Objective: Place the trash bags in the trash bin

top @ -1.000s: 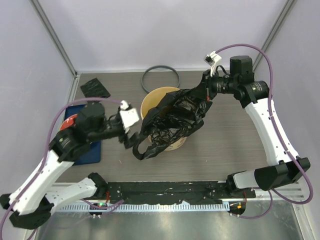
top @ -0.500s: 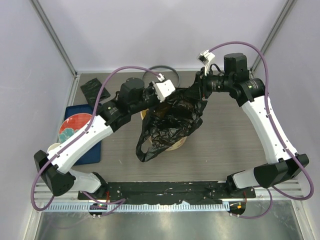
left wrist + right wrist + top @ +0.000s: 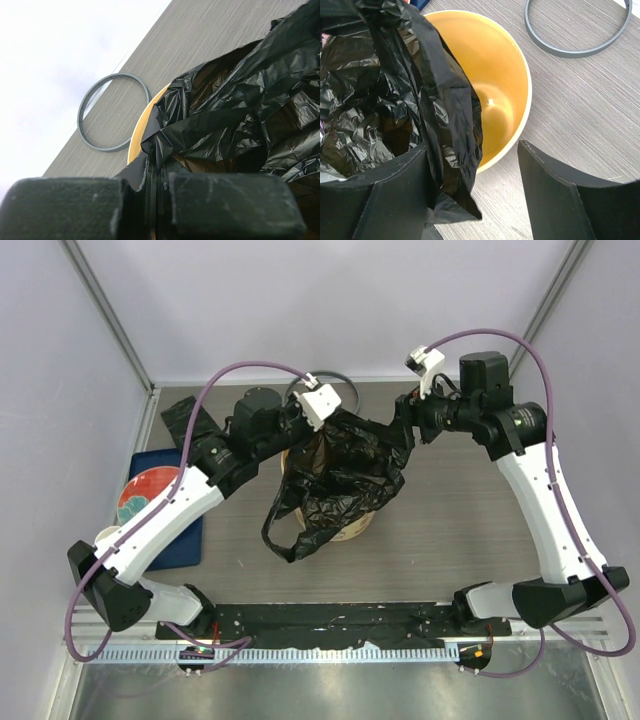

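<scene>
A large crinkly black trash bag (image 3: 340, 475) lies draped over the cream-yellow trash bin (image 3: 355, 530), hiding most of it in the top view. My left gripper (image 3: 300, 430) is at the bin's far left rim (image 3: 136, 137), shut on a bunched edge of the bag (image 3: 225, 125). My right gripper (image 3: 405, 427) is at the bag's far right corner and stands open (image 3: 472, 150); the film (image 3: 445, 115) hangs against one finger (image 3: 395, 190) over the bin's yellow inside (image 3: 485, 75). A small folded black trash bag (image 3: 178, 418) lies at the back left, partly behind the left arm.
A dark grey ring (image 3: 325, 378) lies on the table behind the bin, also in the left wrist view (image 3: 114, 119) and the right wrist view (image 3: 575, 30). A blue mat (image 3: 188, 540) with a red plate (image 3: 148, 495) sits at the left edge.
My left arm swung from the left side up to the bin's far rim and shut on the bag's edge. My right gripper opened, let go of the bag and drew slightly right.
</scene>
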Controlling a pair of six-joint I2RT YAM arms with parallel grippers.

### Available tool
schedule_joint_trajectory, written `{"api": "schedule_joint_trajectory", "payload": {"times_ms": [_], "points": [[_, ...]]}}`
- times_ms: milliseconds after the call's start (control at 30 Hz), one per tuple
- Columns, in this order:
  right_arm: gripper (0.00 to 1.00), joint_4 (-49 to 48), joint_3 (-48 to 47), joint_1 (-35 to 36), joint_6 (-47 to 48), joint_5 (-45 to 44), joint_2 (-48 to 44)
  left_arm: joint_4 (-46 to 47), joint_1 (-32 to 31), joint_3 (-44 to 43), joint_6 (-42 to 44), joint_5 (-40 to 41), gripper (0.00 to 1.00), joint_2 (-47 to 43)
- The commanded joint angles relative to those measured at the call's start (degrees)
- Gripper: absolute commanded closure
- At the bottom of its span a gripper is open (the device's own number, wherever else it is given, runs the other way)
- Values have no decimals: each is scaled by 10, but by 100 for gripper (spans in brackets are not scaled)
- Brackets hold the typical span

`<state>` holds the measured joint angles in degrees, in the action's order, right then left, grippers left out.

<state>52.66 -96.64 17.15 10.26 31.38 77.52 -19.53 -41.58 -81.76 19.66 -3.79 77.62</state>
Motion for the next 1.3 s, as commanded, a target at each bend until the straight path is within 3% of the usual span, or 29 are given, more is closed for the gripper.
{"api": "schedule_joint_trajectory", "payload": {"times_ms": [0, 133, 267, 300, 333, 367, 467, 867, 1133, 1267], "points": [[28, 37, -23, 0, 28, 2, -35, 13, 4, -24, -16, 21, 100, 9], [25, 76, -13, 1, 44, 43, -53, 5, 18, -31, -35, 25, 100, 20], [28, 46, 40, 2, 35, 6, -68, 7, 30, -30, -54, 3, 100, 21], [34, 30, 58, 1, 31, -11, -71, 9, 30, -28, -54, 2, 100, 21], [46, 4, 61, 1, 33, -44, -70, 12, 32, -27, -57, 2, 100, 21], [67, -6, 63, 1, 30, -58, -68, 12, 36, -25, -59, -2, 100, 22], [99, -34, 60, 1, 18, -97, -53, 15, 48, -24, -66, -4, 100, 27], [100, -78, 54, -7, -17, -139, 20, 47, 90, -13, -73, 33, 94, 85], [99, -63, 64, -13, -14, -125, 54, 21, 102, -19, -77, 26, 63, 114], [99, -42, 69, -20, -4, -97, 65, -8, 108, -24, -88, -1, 63, 121]]}}
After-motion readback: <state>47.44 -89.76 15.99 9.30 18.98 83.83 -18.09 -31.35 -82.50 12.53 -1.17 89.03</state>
